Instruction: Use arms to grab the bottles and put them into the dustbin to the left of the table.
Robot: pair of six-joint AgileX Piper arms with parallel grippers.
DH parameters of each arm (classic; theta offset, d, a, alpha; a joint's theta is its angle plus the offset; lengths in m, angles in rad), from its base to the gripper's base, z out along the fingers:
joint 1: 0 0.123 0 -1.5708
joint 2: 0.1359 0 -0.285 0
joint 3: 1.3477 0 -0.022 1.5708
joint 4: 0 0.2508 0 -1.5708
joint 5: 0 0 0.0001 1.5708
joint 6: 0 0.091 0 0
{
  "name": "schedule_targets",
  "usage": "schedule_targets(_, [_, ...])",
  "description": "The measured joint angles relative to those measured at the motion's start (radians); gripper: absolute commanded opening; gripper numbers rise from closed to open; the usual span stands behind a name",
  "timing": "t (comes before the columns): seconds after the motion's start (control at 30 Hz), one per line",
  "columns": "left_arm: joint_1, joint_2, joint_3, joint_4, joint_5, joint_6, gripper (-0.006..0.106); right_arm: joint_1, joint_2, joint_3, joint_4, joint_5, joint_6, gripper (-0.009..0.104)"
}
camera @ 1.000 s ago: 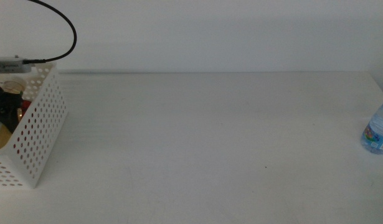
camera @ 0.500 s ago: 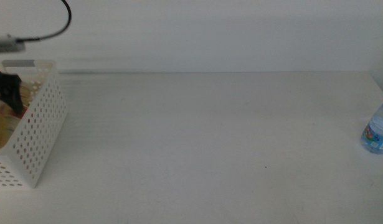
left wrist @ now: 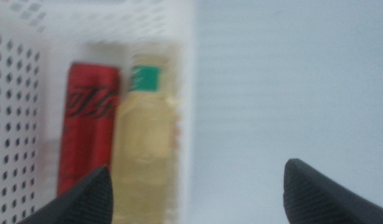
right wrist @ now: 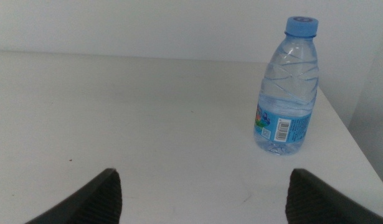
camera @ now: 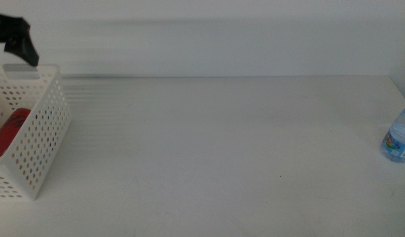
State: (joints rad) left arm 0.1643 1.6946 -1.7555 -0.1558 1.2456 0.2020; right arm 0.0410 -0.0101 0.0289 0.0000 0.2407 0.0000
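The left claw (camera: 18,39) hangs above the far rim of the dustbin (camera: 37,131) at the left end of the surface (camera: 215,145), and the left wrist view shows its two jaws wide apart with nothing between them. Inside the dustbin lie the red cola can (left wrist: 88,127) and the yellow-liquid bottle (left wrist: 146,143), side by side and touching, the bottle against the perforated wall. The one thing not yet in the bin is the water bottle (right wrist: 288,87), which stands upright near the right edge of the surface, well apart from the dustbin. The right claw (right wrist: 200,205) faces this bottle from some way off, its jaws also spread and empty. I judge that the water bottle is light, since it is small and of thin clear plastic, and its wall will probably give a little under pressure. The ribbed upper part and the smooth label may be slippery, so the best place to hold seems to be the middle of the body, about at the top of the label, with a moderate squeeze. A push near the blue cap could tip it over, because it stands close to the edge.
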Motion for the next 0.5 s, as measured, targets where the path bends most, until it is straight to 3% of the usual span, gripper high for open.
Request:
schedule_targets(0.33, [-0.202,-0.195,0.02,-0.007,-0.006,-0.002,0.09,0.0,0.0,0.0,0.0,0.0,0.0,0.079])
schedule_targets(0.5, [-0.359,-0.346,0.225,-0.007,-0.231,-0.002,0.09,0.0,0.0,0.0,0.0,0.0,0.0,0.079])
